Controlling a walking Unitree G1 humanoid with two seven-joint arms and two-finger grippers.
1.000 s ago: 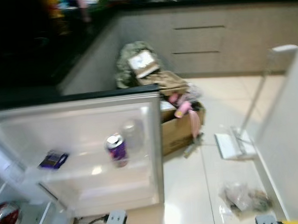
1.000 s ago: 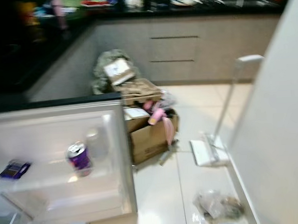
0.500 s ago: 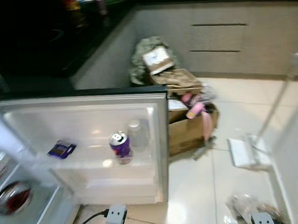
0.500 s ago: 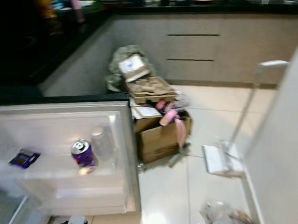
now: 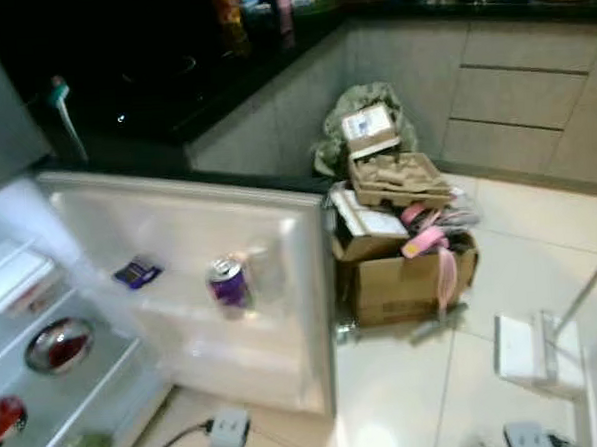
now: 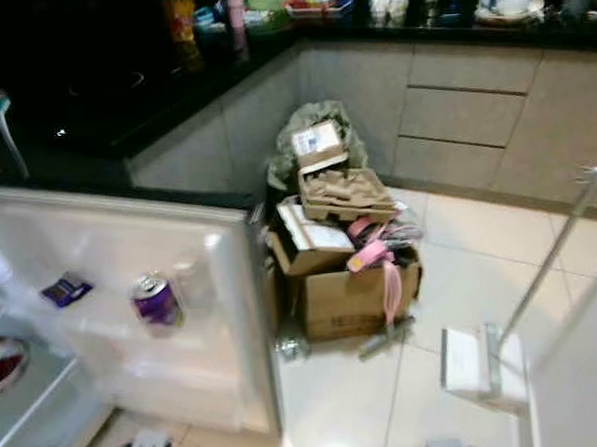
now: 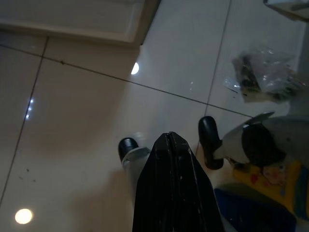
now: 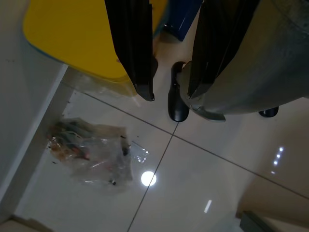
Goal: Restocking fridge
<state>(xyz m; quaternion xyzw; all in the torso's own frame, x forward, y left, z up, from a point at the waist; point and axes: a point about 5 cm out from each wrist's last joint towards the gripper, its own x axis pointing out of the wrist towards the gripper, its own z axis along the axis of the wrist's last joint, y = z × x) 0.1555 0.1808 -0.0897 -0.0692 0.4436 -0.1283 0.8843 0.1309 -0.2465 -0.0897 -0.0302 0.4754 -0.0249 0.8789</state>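
Your view has swung left – more fridge shelving shows. The purple drink can [image 5: 226,284] stays on the white open fridge door [image 5: 280,244] shelf. Left end effector [image 7: 170,145] clenched, right end effector [image 8: 169,92] released – both idle.

The fridge door shelf [image 5: 234,332] carries a purple can [image 5: 227,284] and, seemingly, a small packet [image 5: 138,273].

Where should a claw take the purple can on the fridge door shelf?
Grip the purple can around its upper body, coming from above and in front: it stands upright, the door shelf rim hides its base, and a clear bottle stands close beside it.
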